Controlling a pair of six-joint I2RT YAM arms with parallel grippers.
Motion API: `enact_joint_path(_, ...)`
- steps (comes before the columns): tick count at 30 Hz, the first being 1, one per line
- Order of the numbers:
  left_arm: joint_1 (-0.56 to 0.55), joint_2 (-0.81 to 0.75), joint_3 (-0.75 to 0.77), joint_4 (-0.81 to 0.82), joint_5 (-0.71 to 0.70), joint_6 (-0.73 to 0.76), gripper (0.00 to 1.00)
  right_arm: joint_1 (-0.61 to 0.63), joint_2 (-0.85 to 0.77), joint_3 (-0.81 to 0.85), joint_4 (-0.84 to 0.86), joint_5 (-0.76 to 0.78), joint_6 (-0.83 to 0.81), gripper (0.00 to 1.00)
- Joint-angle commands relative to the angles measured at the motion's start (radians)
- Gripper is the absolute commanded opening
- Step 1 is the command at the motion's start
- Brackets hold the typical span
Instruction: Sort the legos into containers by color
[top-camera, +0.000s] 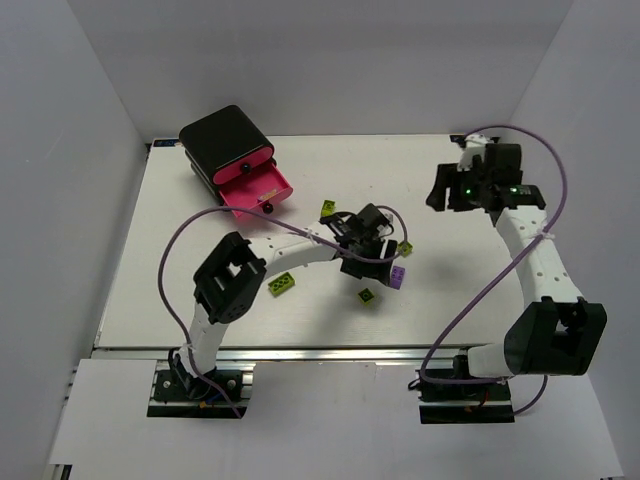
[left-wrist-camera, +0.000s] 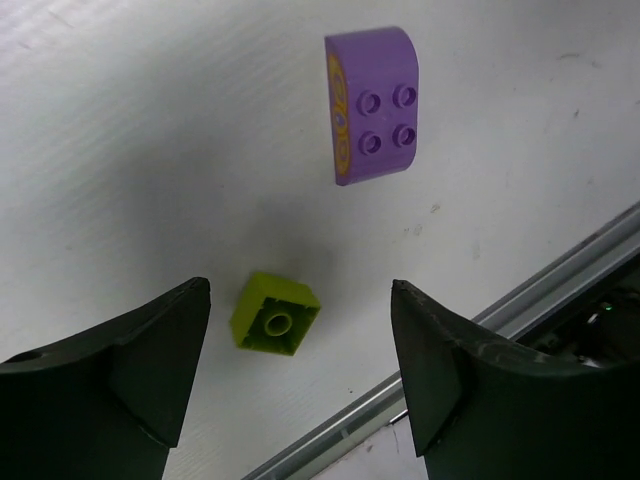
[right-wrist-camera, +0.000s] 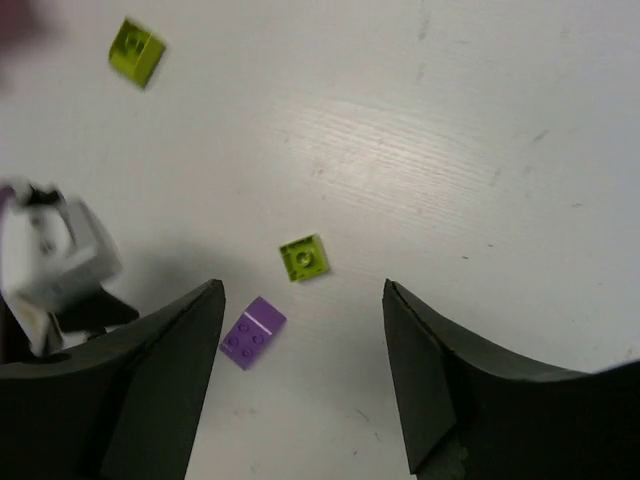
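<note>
My left gripper is open and empty, just above the table. In the left wrist view an upside-down lime brick lies between its fingers, nearer the left one, and shows from above. A purple brick lies beyond it. My right gripper is open and empty, raised at the far right. It looks down on a lime brick, the purple brick and another lime brick. The black cabinet has one pink drawer pulled open.
More lime bricks lie at the middle, by the left arm and right of the left gripper. The metal rail at the table's near edge runs close to the left gripper. White walls enclose the table.
</note>
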Motion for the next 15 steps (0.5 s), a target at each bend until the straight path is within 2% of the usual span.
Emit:
enact_joint_path(1,-0.039,0.011,0.1,-0.039,-0.106,-0.007,0.83,-0.088,0.006,0.099,-0.033,0.014,0.206,0.65)
enact_joint_path(3,-0.067,0.043,0.142,-0.036,-0.125,-0.001,0.83,-0.127,0.02,0.119,-0.06,-0.026,0.225,0.58)
enact_joint_path(5,-0.085,0.091,0.197,-0.042,-0.127,0.003,0.84,-0.159,0.026,0.119,-0.065,-0.038,0.222,0.56)
enact_joint_path(6,-0.1,0.1,0.209,-0.042,-0.179,0.001,0.84,-0.167,0.024,0.116,-0.064,-0.037,0.215,0.55)
enact_joint_path(11,-0.137,0.166,0.258,-0.026,-0.241,-0.028,0.85,-0.199,0.011,0.116,-0.048,-0.054,0.188,0.55)
enact_joint_path(15,-0.157,0.25,0.357,-0.098,-0.311,-0.017,0.85,-0.207,0.003,0.122,-0.058,-0.075,0.198,0.55)
